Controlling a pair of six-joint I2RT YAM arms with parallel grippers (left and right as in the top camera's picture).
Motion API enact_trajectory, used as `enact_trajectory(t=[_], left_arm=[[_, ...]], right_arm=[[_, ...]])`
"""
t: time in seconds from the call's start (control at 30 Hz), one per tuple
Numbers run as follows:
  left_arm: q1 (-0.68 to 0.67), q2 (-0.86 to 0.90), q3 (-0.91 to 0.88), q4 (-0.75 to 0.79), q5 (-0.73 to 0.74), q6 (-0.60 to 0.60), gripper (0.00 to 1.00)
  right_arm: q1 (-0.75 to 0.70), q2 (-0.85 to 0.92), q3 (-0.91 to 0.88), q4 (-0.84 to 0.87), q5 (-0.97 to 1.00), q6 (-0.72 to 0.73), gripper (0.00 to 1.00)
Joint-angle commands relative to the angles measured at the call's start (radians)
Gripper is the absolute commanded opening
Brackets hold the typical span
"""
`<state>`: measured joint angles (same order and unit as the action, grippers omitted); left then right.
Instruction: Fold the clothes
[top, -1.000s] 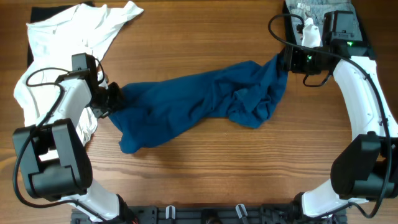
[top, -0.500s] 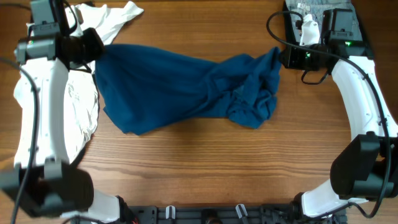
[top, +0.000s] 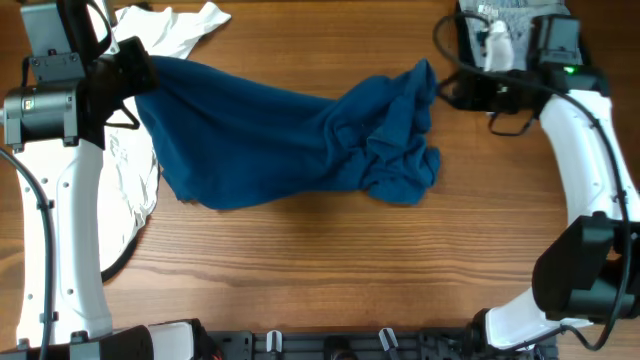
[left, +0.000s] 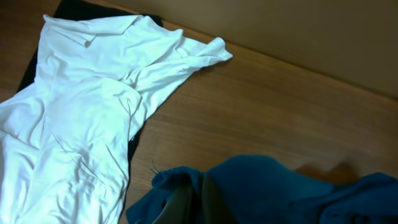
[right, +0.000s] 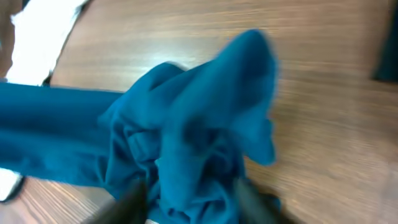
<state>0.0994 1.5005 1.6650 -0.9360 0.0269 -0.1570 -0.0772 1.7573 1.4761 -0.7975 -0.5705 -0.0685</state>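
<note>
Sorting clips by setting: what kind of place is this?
Likely a robotics lab bench: a wooden table, a left arm and right arm at it, plus a navy shirt and white shirt.

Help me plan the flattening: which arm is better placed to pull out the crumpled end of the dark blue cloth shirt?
Right. The crumpled end of the dark blue cloth shirt lies beside the right hand; the left hand is shut on the opposite edge, across the wooden table.

Overhead top-down, 2 wrist close-ups, shirt (top: 280, 140) in left hand only
</note>
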Motion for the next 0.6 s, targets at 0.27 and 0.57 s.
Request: enact_trajectory(t=[0.27, 0.57], left_arm=[[-0.019, -0.014, 0.019, -0.003, -0.017, 0.023, 0.04], [-0.019, -0.014, 0.019, -0.004, -0.017, 0.023, 0.04]], right_arm=[[0.184, 0.196, -0.064, 0.266, 0.286, 0.061, 0.59], [0.187, 0.257, -0.056, 0.379, 0.286, 0.169, 0.04]])
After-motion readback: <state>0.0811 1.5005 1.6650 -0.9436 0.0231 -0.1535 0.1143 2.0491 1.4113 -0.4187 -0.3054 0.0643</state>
